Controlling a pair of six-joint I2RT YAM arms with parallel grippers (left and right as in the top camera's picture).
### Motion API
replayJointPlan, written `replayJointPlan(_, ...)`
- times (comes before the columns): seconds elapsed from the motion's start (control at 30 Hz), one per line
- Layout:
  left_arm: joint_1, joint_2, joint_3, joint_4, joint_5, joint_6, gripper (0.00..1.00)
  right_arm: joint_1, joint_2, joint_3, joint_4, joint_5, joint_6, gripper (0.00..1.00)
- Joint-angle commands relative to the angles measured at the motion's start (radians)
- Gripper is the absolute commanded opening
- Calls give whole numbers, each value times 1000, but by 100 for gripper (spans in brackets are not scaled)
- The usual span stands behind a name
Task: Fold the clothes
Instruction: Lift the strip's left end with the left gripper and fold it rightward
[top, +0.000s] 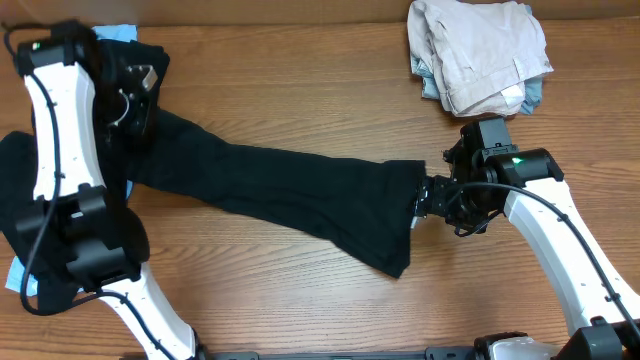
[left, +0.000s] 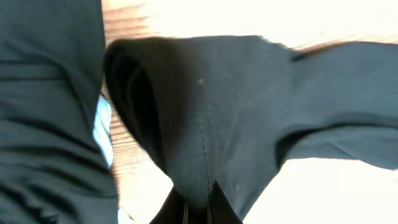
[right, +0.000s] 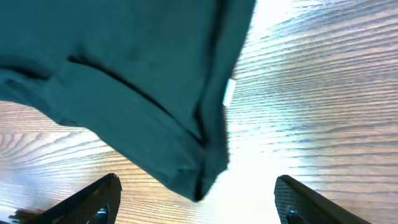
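1. Progress, judged left to right: a loose dark heap (top: 15, 190) at the left edge of the overhead view waits unfolded, one black shirt (top: 290, 185) is in work across the middle, and a folded pile (top: 480, 50) sits finished at the upper right. The task looks partly done, with several garments left.
2. Far left: the heap is crumpled black cloth with no clear outline. Slivers of light blue cloth (top: 118, 33) show at the upper left and lower left corners.
3. Upper left: the left gripper (top: 135, 85) is clenched on one end of the black shirt. In the left wrist view its fingertips (left: 198, 208) pinch a bunched fold of the shirt (left: 205, 112), matte knit cloth with a stitched seam.
4. Centre: the shirt stretches as a long, rumpled band from upper left down to the lower middle, widening to a flared, hemmed end. It lies on the table (top: 300, 80), smooth brown wood with a fine grain. No fold is made in it yet.
5. Right of centre: the right gripper (top: 428, 195) sits just beside the shirt's flared end. In the right wrist view its fingers (right: 99, 199) are spread wide and grasp nothing. The shirt's hemmed corner (right: 124, 74), with a small white label (right: 229, 93), lies just ahead of them.
6. Upper right: the pile is beige cloth folded to a rough square, soft and creased, stacked on a light blue garment (top: 535, 95).
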Motion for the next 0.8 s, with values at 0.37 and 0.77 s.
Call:
replayJointPlan(0.37, -379, -5, 54, -33, -25, 41, 4, 3, -10, 30, -15, -30, -3, 85)
replayJointPlan(0.77, -629, -5, -115, 56, -25, -30, 4, 3, -10, 30, -7, -30, -7, 85)
